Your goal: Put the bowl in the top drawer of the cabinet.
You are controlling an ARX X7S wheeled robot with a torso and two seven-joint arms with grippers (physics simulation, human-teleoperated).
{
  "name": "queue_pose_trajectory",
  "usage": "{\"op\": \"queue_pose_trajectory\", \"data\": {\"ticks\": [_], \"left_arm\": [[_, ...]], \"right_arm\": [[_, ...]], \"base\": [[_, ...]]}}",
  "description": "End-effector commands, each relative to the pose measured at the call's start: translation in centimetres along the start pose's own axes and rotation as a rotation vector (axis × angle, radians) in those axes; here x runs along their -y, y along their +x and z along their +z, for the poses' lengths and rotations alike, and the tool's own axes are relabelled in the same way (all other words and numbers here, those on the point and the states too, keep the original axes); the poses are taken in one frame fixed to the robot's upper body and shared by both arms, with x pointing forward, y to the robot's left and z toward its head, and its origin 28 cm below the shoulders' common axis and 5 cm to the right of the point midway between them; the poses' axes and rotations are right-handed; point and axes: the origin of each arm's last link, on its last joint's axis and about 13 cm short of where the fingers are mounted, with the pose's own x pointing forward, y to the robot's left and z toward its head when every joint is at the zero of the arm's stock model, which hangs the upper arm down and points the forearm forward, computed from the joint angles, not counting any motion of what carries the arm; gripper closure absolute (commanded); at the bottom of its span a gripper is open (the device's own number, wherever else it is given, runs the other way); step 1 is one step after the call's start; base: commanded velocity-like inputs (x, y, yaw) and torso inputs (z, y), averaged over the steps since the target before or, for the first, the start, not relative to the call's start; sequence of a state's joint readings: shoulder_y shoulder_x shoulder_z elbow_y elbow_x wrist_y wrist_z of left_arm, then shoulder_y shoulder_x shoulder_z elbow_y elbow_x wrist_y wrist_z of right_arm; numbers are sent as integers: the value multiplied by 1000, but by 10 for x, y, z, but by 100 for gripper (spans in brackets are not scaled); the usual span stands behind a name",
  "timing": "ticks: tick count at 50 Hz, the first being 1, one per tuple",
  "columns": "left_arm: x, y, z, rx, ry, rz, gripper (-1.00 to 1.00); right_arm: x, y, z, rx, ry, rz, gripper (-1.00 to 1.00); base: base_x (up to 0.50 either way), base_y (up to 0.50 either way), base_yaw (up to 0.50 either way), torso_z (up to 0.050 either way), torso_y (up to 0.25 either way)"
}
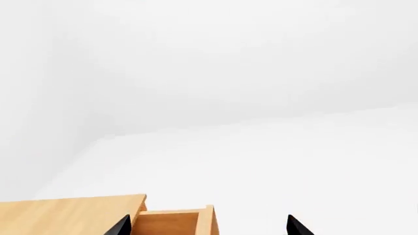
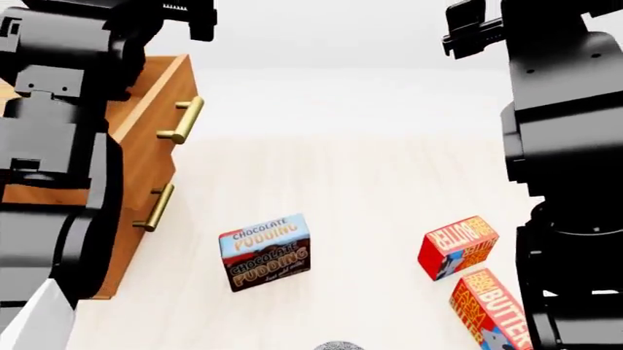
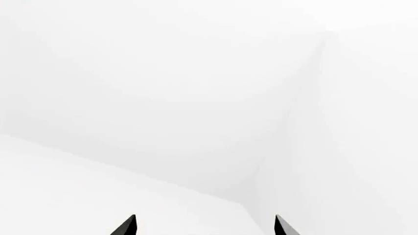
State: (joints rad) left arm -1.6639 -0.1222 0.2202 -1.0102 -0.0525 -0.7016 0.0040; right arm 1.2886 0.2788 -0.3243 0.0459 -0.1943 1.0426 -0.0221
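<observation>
Left tool (image 1: 207, 226) gapes wide, holding nothing, above the pulled-out top drawer (image 1: 171, 221); right tool (image 3: 203, 226) likewise spread and unladen.

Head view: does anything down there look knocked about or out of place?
Yes. The pudding box and two butter boxes lie scattered at odd angles on the floor, and the top drawer of the cabinet stands pulled out.

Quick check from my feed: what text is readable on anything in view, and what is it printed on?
"CHOCOLATE PUDDING", top face of the pudding box.
"CHOCOLATE PUDDING", its front face; the smaller line below is too small to read.
"BUTTER", the nearer-to-cabinet butter box; printed upside down in the head view.
"BUTTER", the second butter box.
Nothing readable in either wrist view.
</observation>
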Motion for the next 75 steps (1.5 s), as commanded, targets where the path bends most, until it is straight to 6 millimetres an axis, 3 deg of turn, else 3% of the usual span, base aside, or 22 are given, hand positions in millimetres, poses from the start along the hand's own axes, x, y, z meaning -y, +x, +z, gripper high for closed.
{"op": "queue_pose_trajectory", "data": {"ticks": [1,12,20,32,65,75], "left_arm": [[8,4,-8,-152,22,1,-100],[19,5,-36,-287,-26,8,-100],[18,5,-45,-327,-31,38,-100],[18,2,-39,-372,-138,41,-100],[17,-2,-49,-474,-152,81,-100],[20,-4,-46,-501,-214,23,-100]], "right_arm": [[-5,-2,-9,-4,-19,9,-100],[-7,-2,-18,-7,-43,0,-100],[-11,0,-26,-17,-53,8,-100],[-16,2,-31,-25,-73,21,-100],[-19,3,-43,-48,-90,33,-100],[-22,4,-45,-56,-99,35,-100]], "base": [[0,0,0,0,0],[0,0,0,0,0],[0,0,0,0,0],[0,0,0,0,0],[0,0,0,0,0],[0,0,0,0,0]]}}
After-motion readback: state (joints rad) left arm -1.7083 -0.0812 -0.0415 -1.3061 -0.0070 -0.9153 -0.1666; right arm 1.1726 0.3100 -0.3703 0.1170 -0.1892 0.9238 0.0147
